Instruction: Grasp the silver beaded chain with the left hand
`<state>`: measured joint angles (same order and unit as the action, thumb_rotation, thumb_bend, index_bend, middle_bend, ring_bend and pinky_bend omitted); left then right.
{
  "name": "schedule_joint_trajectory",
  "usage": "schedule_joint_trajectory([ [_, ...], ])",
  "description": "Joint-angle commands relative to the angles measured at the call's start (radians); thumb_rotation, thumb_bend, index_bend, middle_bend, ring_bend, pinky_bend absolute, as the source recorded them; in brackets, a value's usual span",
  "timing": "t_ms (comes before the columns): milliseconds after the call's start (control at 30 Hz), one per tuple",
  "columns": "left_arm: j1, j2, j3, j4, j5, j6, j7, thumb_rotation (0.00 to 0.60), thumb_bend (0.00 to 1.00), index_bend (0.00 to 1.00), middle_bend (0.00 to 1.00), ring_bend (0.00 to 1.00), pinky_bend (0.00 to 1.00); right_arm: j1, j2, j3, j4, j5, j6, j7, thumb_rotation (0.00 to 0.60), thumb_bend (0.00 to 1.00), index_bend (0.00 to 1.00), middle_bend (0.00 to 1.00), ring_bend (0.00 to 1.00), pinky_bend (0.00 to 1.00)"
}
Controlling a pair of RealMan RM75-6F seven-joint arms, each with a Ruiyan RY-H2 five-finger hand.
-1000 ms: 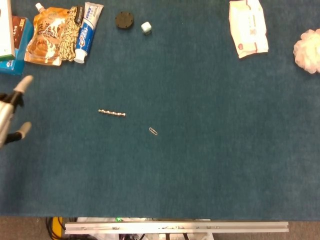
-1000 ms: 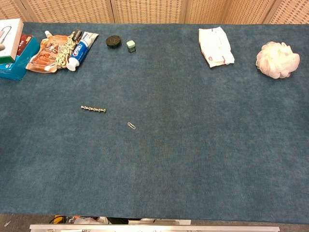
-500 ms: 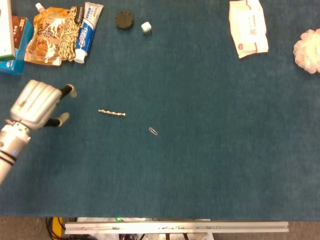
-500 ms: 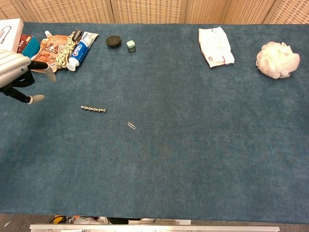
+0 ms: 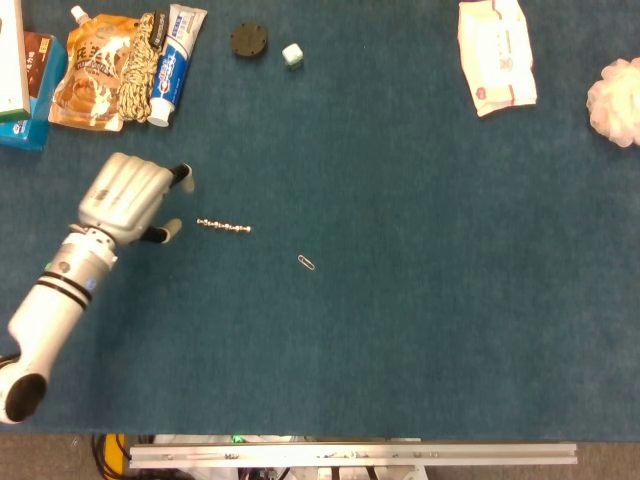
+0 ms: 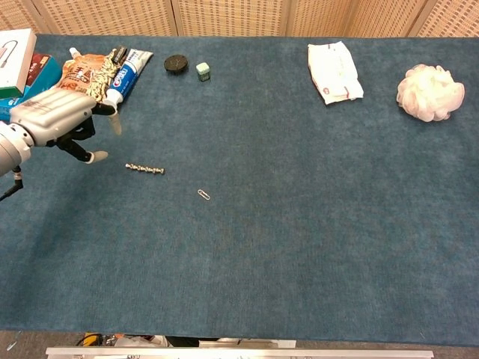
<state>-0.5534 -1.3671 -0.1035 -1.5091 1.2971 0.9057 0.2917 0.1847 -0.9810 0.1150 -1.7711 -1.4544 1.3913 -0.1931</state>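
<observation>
One step, the reach, is seen nearly done: the left hand (image 5: 128,198), empty with fingers apart, is held just left of the chain (image 5: 223,227), which lies untouched on the table (image 5: 420,300), the grasp not yet made.

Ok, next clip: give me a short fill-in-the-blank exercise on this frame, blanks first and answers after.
1. The left robot hand holds ____.
2. The silver beaded chain lies on the blue ____.
3. The small item on the cloth just right of the chain is a ____.
4. The toothpaste tube lies beside an orange ____.

Missing words: nothing; table cloth; paper clip; pouch
</observation>
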Motion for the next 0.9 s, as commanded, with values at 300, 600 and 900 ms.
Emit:
schedule_joint_trajectory([
  [300,-0.032,-0.102,0.010,0.069,-0.100,-0.017,0.083,0.600,0.24,0.45,1.00,1.00,1.00,-0.007,-0.007,-0.006,0.026,0.012,0.002,0.023,0.600,0.13,0.34,0.53,0.58,0.54],
  [600,-0.055,-0.136,0.012,0.101,-0.147,-0.036,0.096,0.600,0.24,0.48,1.00,1.00,1.00,-0.019,-0.007,-0.009,0.042,0.017,0.015,0.041,0.600,0.13,0.34,0.53,0.58,0.54],
  [900,-0.072,-0.154,0.020,0.107,-0.188,-0.045,0.125,0.600,0.24,0.49,1.00,1.00,1.00,-0.028,-0.002,-0.011,0.050,0.022,0.022,0.056,0.600,0.13,0.34,0.53,0.58,0.54],
])
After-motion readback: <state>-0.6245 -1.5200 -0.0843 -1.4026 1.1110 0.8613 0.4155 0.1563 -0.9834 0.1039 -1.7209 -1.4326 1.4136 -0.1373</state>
